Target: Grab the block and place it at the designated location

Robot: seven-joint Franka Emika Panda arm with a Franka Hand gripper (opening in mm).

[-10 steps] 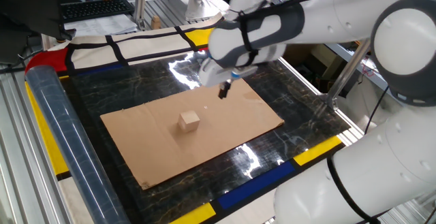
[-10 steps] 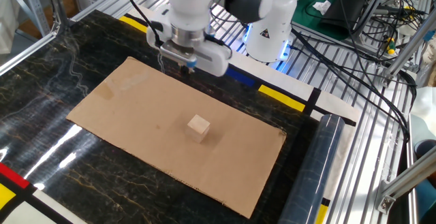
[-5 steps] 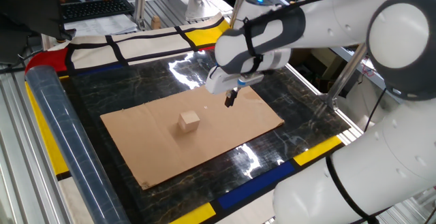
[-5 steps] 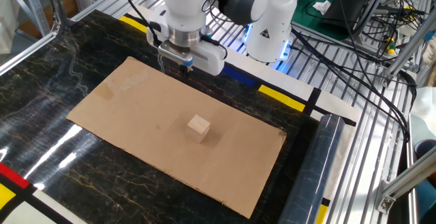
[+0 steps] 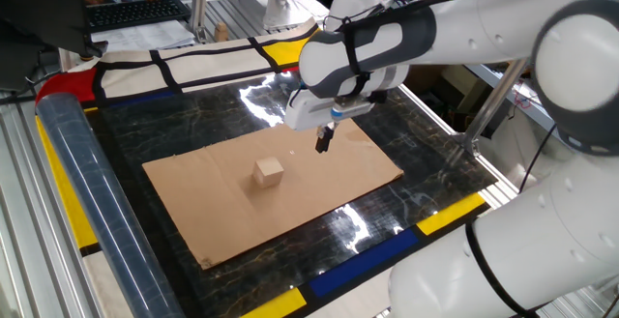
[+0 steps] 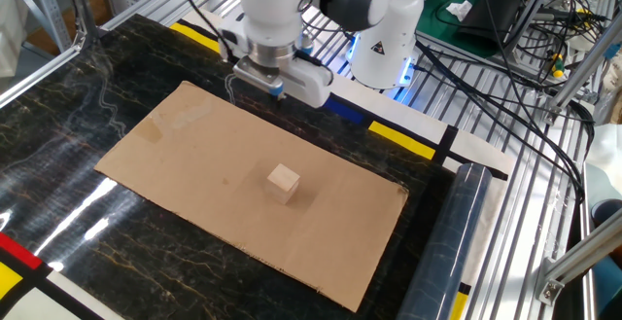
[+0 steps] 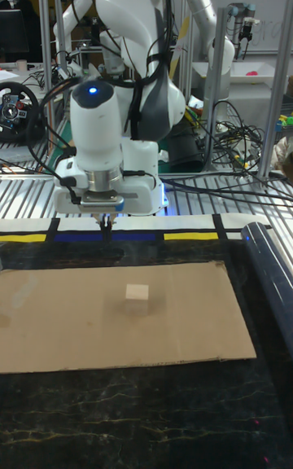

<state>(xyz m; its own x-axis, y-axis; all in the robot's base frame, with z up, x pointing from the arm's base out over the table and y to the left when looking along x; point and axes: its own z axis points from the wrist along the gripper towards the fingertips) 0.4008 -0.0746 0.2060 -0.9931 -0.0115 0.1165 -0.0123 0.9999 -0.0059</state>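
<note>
The block [image 5: 269,171] is a small tan cube resting near the middle of the brown cardboard sheet [image 5: 213,212]. It also shows in the other fixed view as the block [image 6: 284,181] and in the tall view as the block [image 7: 137,293]. My gripper [image 5: 322,142] hovers over the sheet's far edge, apart from the block and empty, fingers pointing down and pressed together. The same gripper [image 6: 276,89] sits behind the cube, and in the tall view the gripper [image 7: 107,225] is up and left of it. I cannot make out the designated location in any view.
A tiny white speck [image 5: 293,151] lies on the cardboard between block and gripper. A clear plastic roll [image 5: 82,192] lies along one side of the black marble-pattern table [image 6: 58,116]. Yellow and blue tape [image 6: 398,137] borders it. The robot base [image 6: 384,38] and cables stand behind.
The gripper has shifted a little back toward the robot base, staying shut and at about the same height. The block has not moved.
</note>
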